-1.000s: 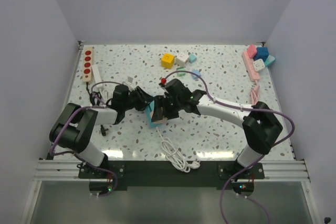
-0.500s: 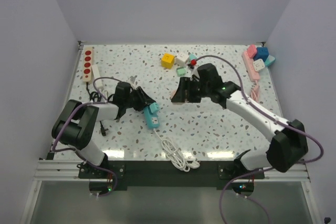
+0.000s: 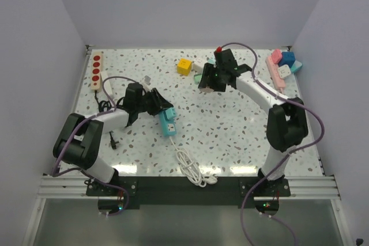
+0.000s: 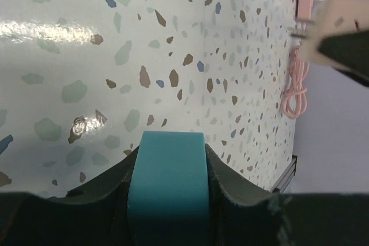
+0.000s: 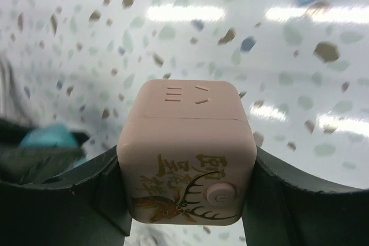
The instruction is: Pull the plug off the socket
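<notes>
Pink plug cube (image 5: 187,148) sits clamped between the right gripper's (image 5: 185,162) fingers, just right of the yellow cube (image 3: 184,66). The teal socket (image 4: 167,194) is separate from it and pinched in the left gripper (image 4: 171,154), well toward the arm bases from the yellow cube, with a white cable (image 3: 187,162) trailing from it.

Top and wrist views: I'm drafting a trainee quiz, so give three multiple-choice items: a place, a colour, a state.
1. The power strip lies: A far left; B far right; C near middle.
2. The plug in the left gripper is: A yellow; B teal; C red.
3. The pink cube is: A lying loose; B on the plug; C clamped in the right gripper.
1 A, it sits at the far left corner. 2 B, the left wrist view shows teal. 3 C, it is held on both sides.
</notes>
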You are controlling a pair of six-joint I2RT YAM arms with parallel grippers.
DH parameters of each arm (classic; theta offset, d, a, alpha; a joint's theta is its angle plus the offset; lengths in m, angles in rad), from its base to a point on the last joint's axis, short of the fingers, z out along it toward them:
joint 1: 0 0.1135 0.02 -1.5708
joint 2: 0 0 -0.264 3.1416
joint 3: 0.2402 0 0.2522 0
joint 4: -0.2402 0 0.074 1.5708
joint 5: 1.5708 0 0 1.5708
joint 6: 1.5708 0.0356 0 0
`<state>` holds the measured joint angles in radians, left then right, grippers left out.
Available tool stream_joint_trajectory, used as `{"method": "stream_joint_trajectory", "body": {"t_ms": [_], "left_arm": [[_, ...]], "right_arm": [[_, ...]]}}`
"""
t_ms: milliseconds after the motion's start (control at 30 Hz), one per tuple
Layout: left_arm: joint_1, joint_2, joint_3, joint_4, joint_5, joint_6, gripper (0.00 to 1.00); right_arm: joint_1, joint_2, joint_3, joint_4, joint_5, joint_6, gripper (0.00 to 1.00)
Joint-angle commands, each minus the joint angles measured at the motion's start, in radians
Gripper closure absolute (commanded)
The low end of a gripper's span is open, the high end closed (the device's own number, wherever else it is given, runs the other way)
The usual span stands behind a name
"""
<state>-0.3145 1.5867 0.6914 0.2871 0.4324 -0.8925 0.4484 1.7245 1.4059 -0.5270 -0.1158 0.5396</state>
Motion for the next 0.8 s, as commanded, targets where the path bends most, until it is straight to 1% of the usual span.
{"method": "stream_joint_trajectory", "body": {"t_ms": [0,33,67,100,167,200,300,333,433,467,500,533,567,600,667,700,767], "left_arm": [[0.002,-0.074,0.034,-0.014,0.046,0.026,1.0],[0.002,-0.08,0.028,-0.025,0.048,0.033,1.0],[0.002,-0.085,0.025,-0.032,0.048,0.04,1.0],[0.002,-0.099,0.022,-0.038,0.045,0.044,1.0],[0.002,-0.106,0.011,-0.052,0.043,0.053,1.0],[0.002,-0.108,0.004,-0.055,0.042,0.058,1.0],[0.002,-0.105,-0.007,-0.055,0.043,0.052,1.0],[0.002,-0.105,-0.01,-0.052,0.045,0.05,1.0],[0.002,-0.102,-0.007,-0.055,0.043,0.05,1.0],[0.002,-0.097,-0.006,-0.057,0.045,0.052,1.0],[0.002,-0.094,-0.001,-0.057,0.045,0.05,1.0],[0.002,-0.093,0.002,-0.057,0.045,0.052,1.0],[0.002,-0.087,0.003,-0.055,0.045,0.052,1.0],[0.002,-0.085,0.005,-0.051,0.046,0.05,1.0],[0.002,-0.079,0.011,-0.048,0.048,0.049,1.0],[0.002,-0.076,0.011,-0.042,0.048,0.044,1.0],[0.002,-0.068,0.014,-0.037,0.049,0.046,1.0]], "right_arm": [[-0.074,0.13,0.177,0.009,0.113,0.064,1.0],[-0.091,0.165,0.204,0.013,0.107,0.075,1.0],[-0.12,0.243,0.232,0.027,0.096,0.089,1.0],[-0.131,0.282,0.302,0.028,0.072,0.094,1.0],[-0.151,0.367,0.384,0.01,0.048,0.094,1.0],[-0.157,0.444,0.471,-0.005,0.044,0.092,1.0],[-0.169,0.562,0.588,-0.005,0.009,0.086,1.0],[-0.171,0.579,0.605,0.011,0.004,0.082,1.0],[-0.177,0.655,0.694,-0.002,-0.004,0.071,0.91],[-0.175,0.674,0.718,-0.023,-0.004,0.066,0.85],[-0.178,0.687,0.751,-0.031,-0.008,0.062,0.67],[-0.18,0.704,0.76,-0.034,-0.015,0.06,0.58],[-0.183,0.707,0.763,-0.041,-0.019,0.056,0.51],[-0.182,0.707,0.765,-0.045,-0.019,0.053,0.37],[-0.186,0.689,0.756,-0.053,-0.019,0.039,0.27],[-0.186,0.673,0.728,-0.048,-0.016,0.033,0.14],[-0.186,0.618,0.697,-0.033,-0.01,0.013,0.04]]}}
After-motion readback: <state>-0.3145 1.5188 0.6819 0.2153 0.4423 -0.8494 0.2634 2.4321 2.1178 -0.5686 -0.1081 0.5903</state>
